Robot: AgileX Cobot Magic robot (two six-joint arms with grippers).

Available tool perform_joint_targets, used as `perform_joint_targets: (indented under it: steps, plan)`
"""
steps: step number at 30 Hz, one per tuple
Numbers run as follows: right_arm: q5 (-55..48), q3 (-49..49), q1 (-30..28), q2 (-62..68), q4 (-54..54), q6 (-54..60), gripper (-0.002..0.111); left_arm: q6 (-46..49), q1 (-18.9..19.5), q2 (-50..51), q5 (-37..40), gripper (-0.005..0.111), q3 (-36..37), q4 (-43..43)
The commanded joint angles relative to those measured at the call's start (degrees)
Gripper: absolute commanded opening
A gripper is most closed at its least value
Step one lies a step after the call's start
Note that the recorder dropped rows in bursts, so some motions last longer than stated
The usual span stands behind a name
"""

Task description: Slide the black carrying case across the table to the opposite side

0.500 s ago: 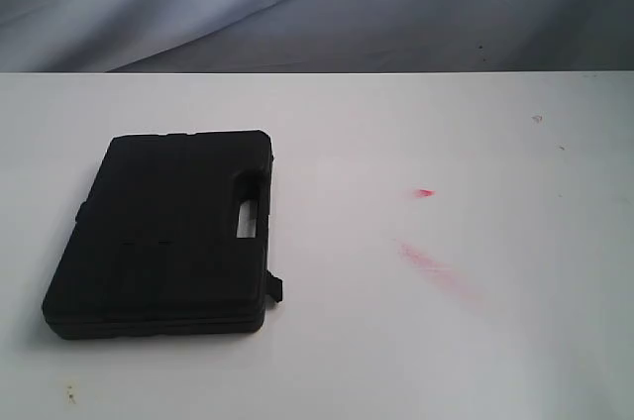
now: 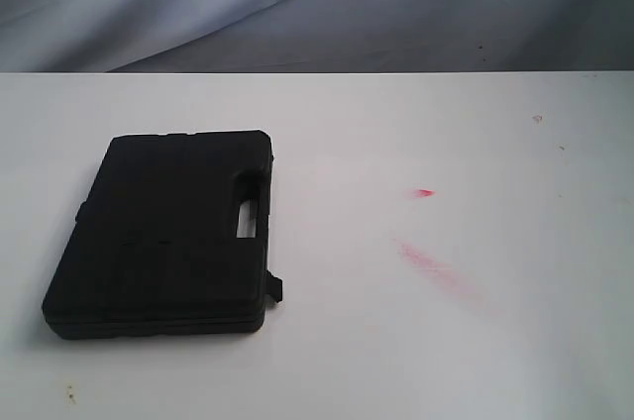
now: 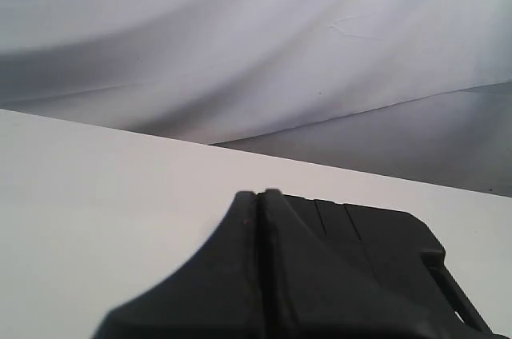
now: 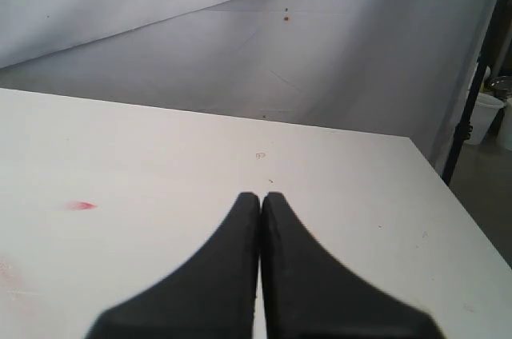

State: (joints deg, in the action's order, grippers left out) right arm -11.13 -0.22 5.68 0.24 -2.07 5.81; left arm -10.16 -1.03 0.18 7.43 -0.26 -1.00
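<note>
Matte black case [image 2: 163, 232] flat on white table [image 2: 446, 361], red smears [image 2: 431, 263] nearby

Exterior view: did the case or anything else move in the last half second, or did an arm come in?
Nothing visibly changed. The case lies flat in the same spot on the left of the table, with its handle cutout facing the middle. The red smears are as before, and no arm shows in the exterior view.

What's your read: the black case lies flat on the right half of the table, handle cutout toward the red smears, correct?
No: the exterior view shows the case flat on the left half of the table, handle cutout toward the red smears.
</note>
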Motion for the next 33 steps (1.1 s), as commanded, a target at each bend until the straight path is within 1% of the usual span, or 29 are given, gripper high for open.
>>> perform_joint_targets:
  steps: [1,6,12,23,28,30,33]
  plan:
    - [0.0,0.2,-0.4,-0.2,0.2,-0.3,0.000,-0.3,-0.3,-0.2,0.1,0.000,0.3,-0.3]
    - [0.0,0.2,-0.4,-0.2,0.2,-0.3,0.000,-0.3,-0.3,-0.2,0.1,0.000,0.3,-0.7]
    - [0.0,0.2,-0.4,-0.2,0.2,-0.3,0.000,-0.3,-0.3,-0.2,-1.6,0.000,0.3,-3.6]
    - [0.0,0.2,-0.4,-0.2,0.2,-0.3,0.000,1.2,-0.3,-0.2,-2.4,0.000,0.3,-1.7]
    - [0.0,0.2,-0.4,-0.2,0.2,-0.3,0.000,1.2,-0.3,-0.2,-7.0,0.000,0.3,-1.7]
    - [0.0,0.2,-0.4,-0.2,0.2,-0.3,0.000,1.2,-0.3,-0.2,-10.4,0.000,0.3,-1.7]
    - [0.0,0.2,-0.4,-0.2,0.2,-0.3,0.000,0.9,-0.3,-0.2,-17.5,0.000,0.3,-1.7]
